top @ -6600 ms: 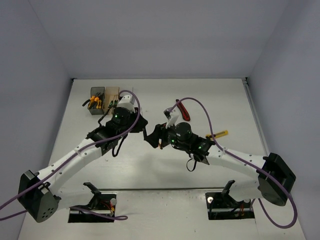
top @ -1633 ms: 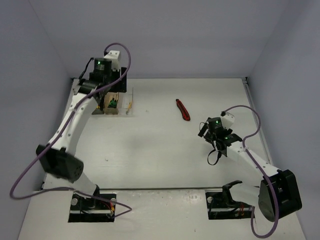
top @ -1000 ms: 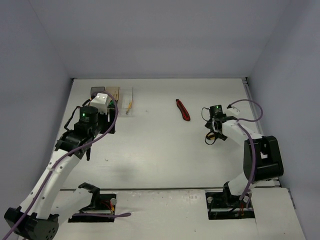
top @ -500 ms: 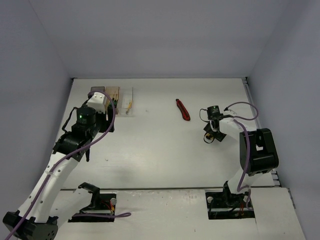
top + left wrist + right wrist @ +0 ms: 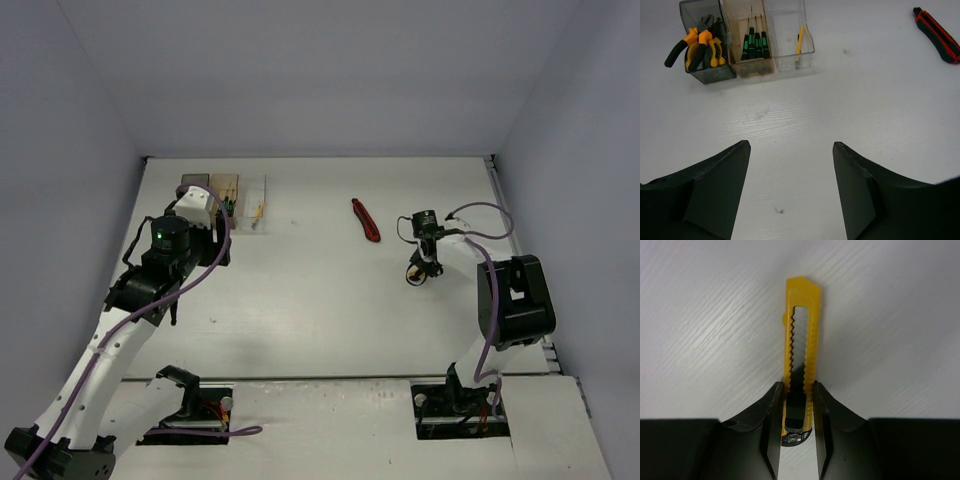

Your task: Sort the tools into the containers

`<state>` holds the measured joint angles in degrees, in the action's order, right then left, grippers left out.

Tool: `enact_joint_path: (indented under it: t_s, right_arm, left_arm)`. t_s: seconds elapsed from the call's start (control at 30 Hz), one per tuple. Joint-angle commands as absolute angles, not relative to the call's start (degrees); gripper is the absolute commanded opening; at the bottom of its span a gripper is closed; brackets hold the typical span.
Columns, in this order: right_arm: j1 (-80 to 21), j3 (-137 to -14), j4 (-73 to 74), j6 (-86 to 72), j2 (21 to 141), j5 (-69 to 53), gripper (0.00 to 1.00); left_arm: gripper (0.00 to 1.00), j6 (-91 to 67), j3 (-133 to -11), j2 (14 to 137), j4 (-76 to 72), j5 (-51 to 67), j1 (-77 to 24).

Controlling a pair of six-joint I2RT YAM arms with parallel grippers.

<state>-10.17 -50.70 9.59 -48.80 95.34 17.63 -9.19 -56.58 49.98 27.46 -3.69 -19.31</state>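
Yellow utility knife [image 5: 800, 340] now pinched by right hand [image 5: 798, 389], open a second ago.

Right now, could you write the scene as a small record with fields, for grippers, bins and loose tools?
left gripper: open, empty, above the table
right gripper: shut on the yellow utility knife, which lies on the table
dark grey bin: orange-handled pliers
amber bin: green-and-black screwdrivers
clear bin: one thin yellow tool
loose on table: red-handled tool

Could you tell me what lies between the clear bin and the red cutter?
Just bare table with a small speck, between the clear bin and the red cutter, seen in the left wrist view.
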Motion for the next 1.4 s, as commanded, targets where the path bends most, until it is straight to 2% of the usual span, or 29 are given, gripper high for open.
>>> enact_joint_path:
  t_s: [0.0, 0.2, 0.33, 0.43, 0.7, 1.1, 1.23, 1.37]
  right_arm:
    - [-20.3, -52.4, 10.5, -45.3, 90.9, 19.4, 0.0]
    - [-35.4, -47.8, -3.8, -37.7, 80.7, 15.3, 0.0]
    - [-41.8, -45.0, -13.9, -33.8, 77.0, 11.3, 0.0]
    - [-47.4, -43.0, -21.6, -29.9, 75.5, 8.0, 0.0]
    - [-50.4, -41.8, -32.8, -27.3, 75.8, -2.1, 0.0]
    - [-51.0, -42.7, -36.2, -26.2, 76.1, -5.5, 0.0]
    - [-51.1, -42.8, -37.0, -26.3, 76.7, -5.8, 0.0]
    - [-51.0, -42.8, -37.7, -26.3, 77.1, -6.0, 0.0]
  left_arm:
    - [0.63, -10.1, -56.9, 50.7, 21.7, 4.2, -18.8]
    - [0.63, -20.3, -55.4, 54.8, 17.5, 21.3, -19.1]
    - [0.63, -27.5, -52.4, 54.8, 10.4, 24.2, -20.0]
    - [0.63, -33.5, -49.9, 54.2, 3.7, 22.2, -24.1]
    - [0.64, -37.8, -49.8, 58.1, -2.1, 17.2, -31.1]
    - [0.63, -41.2, -51.0, 64.1, -2.2, 13.9, -32.3]
    - [0.58, -41.7, -51.6, 66.9, -2.6, 13.3, -33.5]
    - [0.5, -42.6, -51.3, 68.9, -3.7, 13.0, -34.1]
